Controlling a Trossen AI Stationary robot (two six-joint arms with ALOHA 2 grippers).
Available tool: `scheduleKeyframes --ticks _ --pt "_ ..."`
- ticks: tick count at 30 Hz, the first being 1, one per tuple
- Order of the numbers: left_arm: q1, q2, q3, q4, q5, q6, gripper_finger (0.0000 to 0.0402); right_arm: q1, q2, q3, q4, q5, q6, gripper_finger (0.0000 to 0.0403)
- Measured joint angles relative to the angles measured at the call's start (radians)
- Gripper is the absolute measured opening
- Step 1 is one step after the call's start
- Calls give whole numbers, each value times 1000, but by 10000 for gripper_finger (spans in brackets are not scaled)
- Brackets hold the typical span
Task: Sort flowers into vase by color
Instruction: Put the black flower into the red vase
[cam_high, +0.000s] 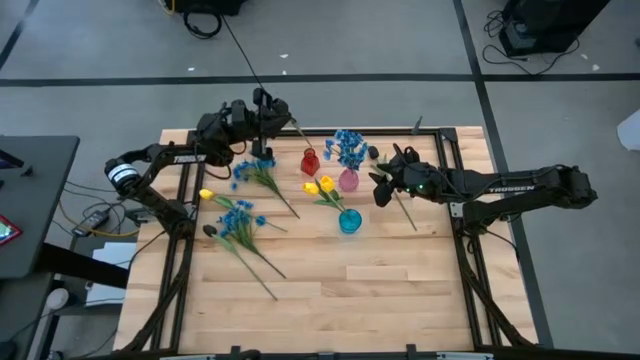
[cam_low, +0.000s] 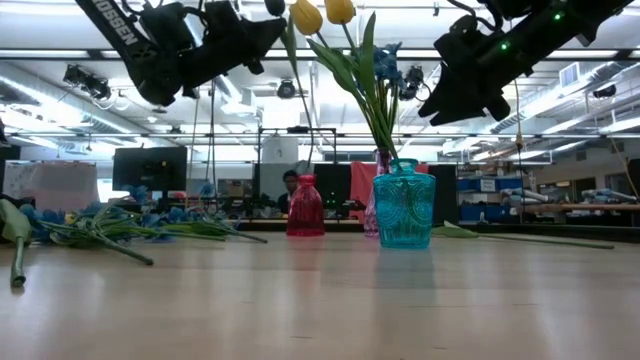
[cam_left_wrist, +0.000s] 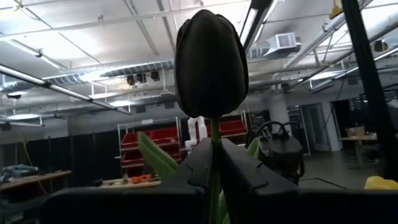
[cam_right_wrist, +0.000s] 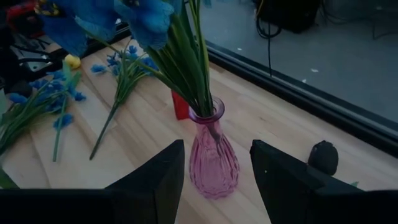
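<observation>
So the landmark here is the pink vase (cam_high: 348, 180), sitting near the back middle of the wooden table (cam_high: 330, 300). It already has a blue flower spray (cam_high: 347, 146) standing in it.

The left gripper (cam_left_wrist: 213, 163) is up in the air, well to the left of the pink vase and toward the back edge. Its fingers are pinched narrow on the green stem of a dark near-black tulip (cam_left_wrist: 211, 62), and the bloom sticks up right above the fingertips in the left wrist view.

The right gripper (cam_right_wrist: 217, 171) hangs just to the right of the pink vase, fingers spread about halfway with nothing between them. In its wrist view the vase sits right in line with the gap. Another dark bloom (cam_right_wrist: 323, 157) lies on the table just beside the pink vase, on the right gripper's side.

The red vase (cam_high: 310, 162) stands just left of the pink vase, and the teal vase (cam_high: 349, 221) stands in front of it with the yellow tulips (cam_high: 318, 186) in it.

Loose blue stems (cam_high: 255, 172) lie on the table left of the pink vase, with another blue bunch (cam_high: 240, 222) further left and forward, and a single yellow bud (cam_high: 206, 194) beside those
</observation>
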Motion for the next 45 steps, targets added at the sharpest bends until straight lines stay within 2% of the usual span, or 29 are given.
scheduleKeyframes --ticks 5,20,25,33,37,45 --pt "11 0 7 -10 -5 3 32 0 0 0 3 0 0 196" --pt "7 21 -4 -177 -36 73 32 0 0 0 3 -7 -4 196" --pt "7 88 -4 -188 -36 9 32 0 0 0 5 -8 -4 196" --pt "7 179 -4 -182 -28 -3 32 0 0 0 10 -11 -7 196" --pt "7 200 -4 -180 -22 -31 32 0 0 0 10 -22 -8 196" --pt "7 201 -4 -180 52 -103 33 0 0 0 10 -27 -8 196"
